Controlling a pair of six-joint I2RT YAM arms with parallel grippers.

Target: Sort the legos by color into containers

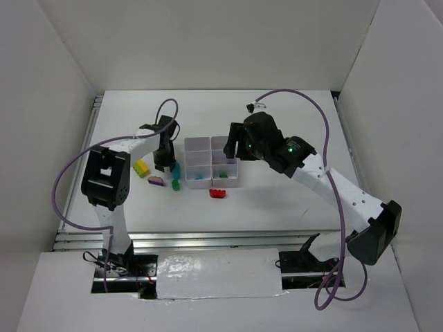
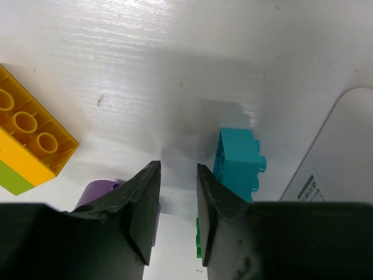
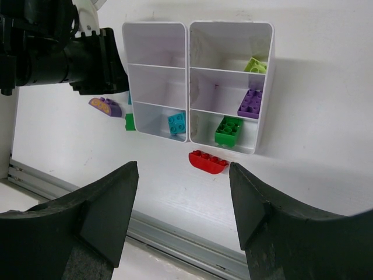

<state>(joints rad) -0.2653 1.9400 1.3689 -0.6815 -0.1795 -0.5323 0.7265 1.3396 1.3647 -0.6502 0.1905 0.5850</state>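
Observation:
The white six-compartment container (image 1: 199, 146) stands mid-table; in the right wrist view (image 3: 188, 81) it holds a teal brick (image 3: 177, 122), a green brick (image 3: 228, 129), a purple brick (image 3: 251, 102) and a lime brick (image 3: 255, 65). My left gripper (image 1: 166, 163) is low over the table just left of the container, jaws slightly apart and empty (image 2: 178, 169). A loose teal brick (image 2: 239, 163) lies just right of its fingers, a purple brick (image 2: 96, 191) just left. My right gripper (image 3: 183, 169) is wide open and empty above the container (image 1: 235, 149).
A yellow-and-lime brick (image 1: 142, 168) lies left of the left gripper, also in the left wrist view (image 2: 32, 140). A small green brick (image 1: 176, 185) lies near the container's front left corner. A red curved brick (image 1: 219, 194) lies in front of the container (image 3: 208, 162).

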